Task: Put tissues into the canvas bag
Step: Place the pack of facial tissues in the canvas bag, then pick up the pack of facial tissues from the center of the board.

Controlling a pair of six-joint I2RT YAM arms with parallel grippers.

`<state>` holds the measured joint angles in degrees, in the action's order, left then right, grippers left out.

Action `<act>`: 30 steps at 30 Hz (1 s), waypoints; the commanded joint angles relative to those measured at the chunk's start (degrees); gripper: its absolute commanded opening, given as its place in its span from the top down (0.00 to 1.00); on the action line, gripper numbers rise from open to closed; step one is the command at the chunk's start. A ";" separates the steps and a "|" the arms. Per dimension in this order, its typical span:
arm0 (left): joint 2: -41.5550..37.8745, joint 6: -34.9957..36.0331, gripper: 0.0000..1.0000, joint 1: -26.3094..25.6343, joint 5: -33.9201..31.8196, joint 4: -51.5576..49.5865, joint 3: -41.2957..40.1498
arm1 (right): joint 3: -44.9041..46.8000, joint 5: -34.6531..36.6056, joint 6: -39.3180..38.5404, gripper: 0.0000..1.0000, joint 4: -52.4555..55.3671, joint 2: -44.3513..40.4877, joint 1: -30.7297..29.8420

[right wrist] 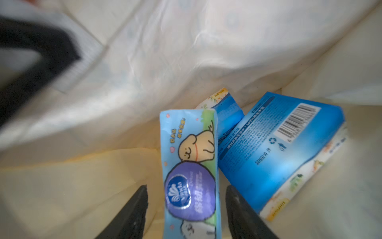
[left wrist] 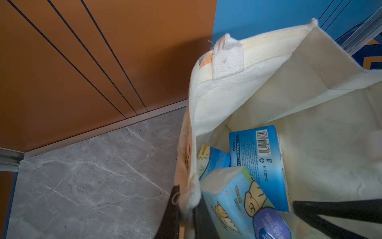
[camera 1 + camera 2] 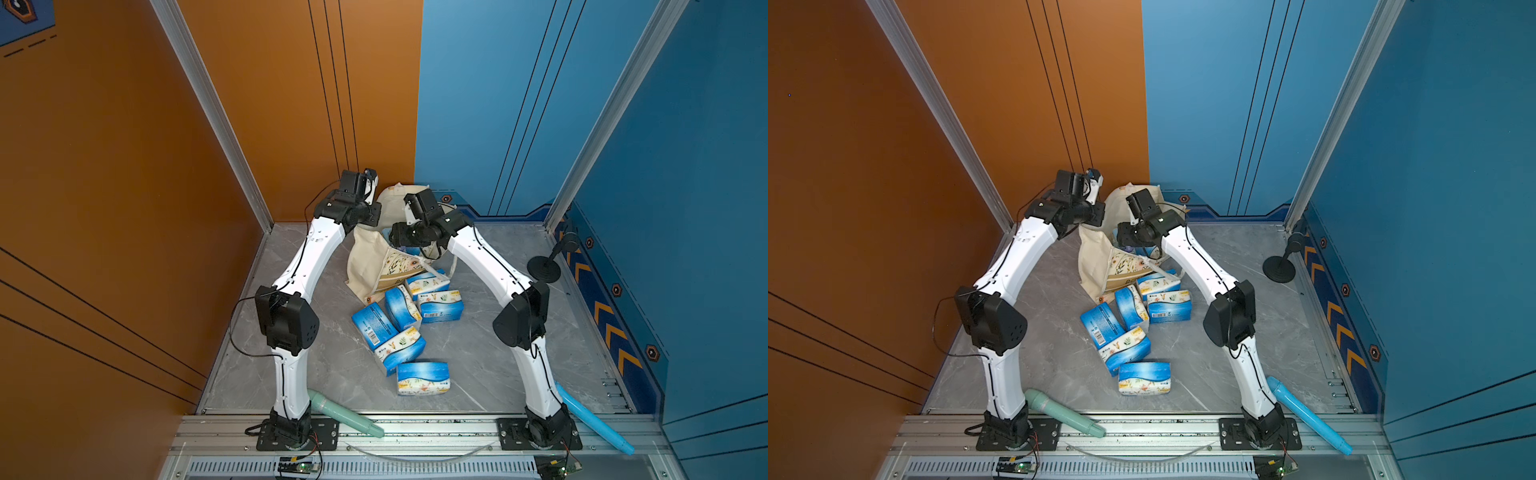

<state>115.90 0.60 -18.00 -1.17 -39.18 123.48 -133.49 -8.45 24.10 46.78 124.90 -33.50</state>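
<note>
Right wrist: I see right end effector (image 1: 186,189) released, tissue pack (image 1: 190,157) free between its jaws.
Left wrist: left end effector (image 2: 186,201) clenched on bag (image 2: 268,93) rim.

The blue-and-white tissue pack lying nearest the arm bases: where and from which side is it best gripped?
Across its short width, from straight above. The blue-and-white plastic-wrapped tissue pack lies flat on the grey marble tabletop, and a neighbouring pack crowds one far corner, so the jaws probably fit best away from it.
</note>
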 commanded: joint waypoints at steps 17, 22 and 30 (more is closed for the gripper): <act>0.86 0.45 1.00 0.51 0.69 -1.32 1.28 | 54.88 -2.96 -18.24 0.34 3.60 -49.01 -6.21; 1.00 0.28 1.00 0.45 0.30 -1.82 0.75 | 62.94 -2.37 -16.57 0.27 6.55 -51.41 -19.24; 0.91 0.05 1.00 0.29 0.55 -1.87 0.72 | 67.58 0.46 -15.37 0.04 8.33 -49.81 -28.84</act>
<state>115.96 0.62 -17.67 -0.99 -39.24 123.48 -67.26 -10.39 8.78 52.56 75.11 -61.17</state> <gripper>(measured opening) 0.098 0.956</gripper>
